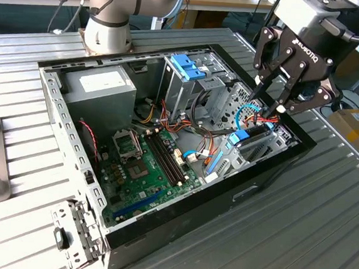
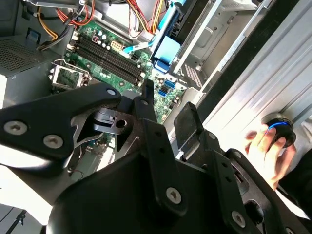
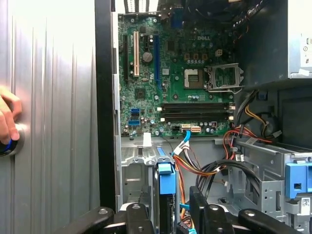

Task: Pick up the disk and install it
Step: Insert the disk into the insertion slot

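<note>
Jaws (image 1: 269, 99) above disk (image 1: 249, 142) standing on edge.

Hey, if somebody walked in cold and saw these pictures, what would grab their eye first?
The open computer case on the slatted metal table, its green motherboard bared. The black gripper hangs over the case's far corner, right above the disk with its light-blue rails.

Open black computer case (image 1: 158, 230) lying on the ribbed metal desk (image 1: 322, 229), green motherboard (image 1: 154, 170) inside it, grey power-supply box (image 1: 101, 90) toward the exterior view's left, blue-railed grey disk (image 1: 249, 144) standing in the bay at the exterior view's right, black gripper (image 1: 269, 98) just above it.
</note>
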`<state>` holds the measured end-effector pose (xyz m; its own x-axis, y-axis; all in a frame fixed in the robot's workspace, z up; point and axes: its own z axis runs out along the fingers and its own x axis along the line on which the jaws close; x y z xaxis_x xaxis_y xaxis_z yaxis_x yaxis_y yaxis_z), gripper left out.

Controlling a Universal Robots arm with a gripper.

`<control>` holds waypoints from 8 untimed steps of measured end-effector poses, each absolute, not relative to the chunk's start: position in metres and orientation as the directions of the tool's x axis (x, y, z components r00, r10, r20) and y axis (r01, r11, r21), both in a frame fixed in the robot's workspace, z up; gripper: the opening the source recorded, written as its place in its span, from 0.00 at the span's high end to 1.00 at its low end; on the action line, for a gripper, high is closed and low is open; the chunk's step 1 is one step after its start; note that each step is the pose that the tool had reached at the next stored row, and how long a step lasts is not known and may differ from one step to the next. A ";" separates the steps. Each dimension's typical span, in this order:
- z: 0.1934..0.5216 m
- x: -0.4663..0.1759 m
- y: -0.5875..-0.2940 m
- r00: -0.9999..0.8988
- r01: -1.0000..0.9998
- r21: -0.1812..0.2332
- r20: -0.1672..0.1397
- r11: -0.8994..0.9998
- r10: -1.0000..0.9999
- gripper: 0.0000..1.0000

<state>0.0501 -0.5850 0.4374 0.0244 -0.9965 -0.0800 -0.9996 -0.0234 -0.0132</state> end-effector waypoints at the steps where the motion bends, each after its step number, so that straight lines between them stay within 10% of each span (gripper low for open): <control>1: 0.437 0.050 -0.585 0.024 -1.000 -0.013 -0.081 -0.023 -0.996 0.57; 8: 0.427 0.050 -0.585 0.024 -1.000 -0.006 -0.081 -0.023 -0.996 0.88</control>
<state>0.0501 -0.5847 0.4273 0.0237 -0.9964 -0.0812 -0.9997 -0.0233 -0.0056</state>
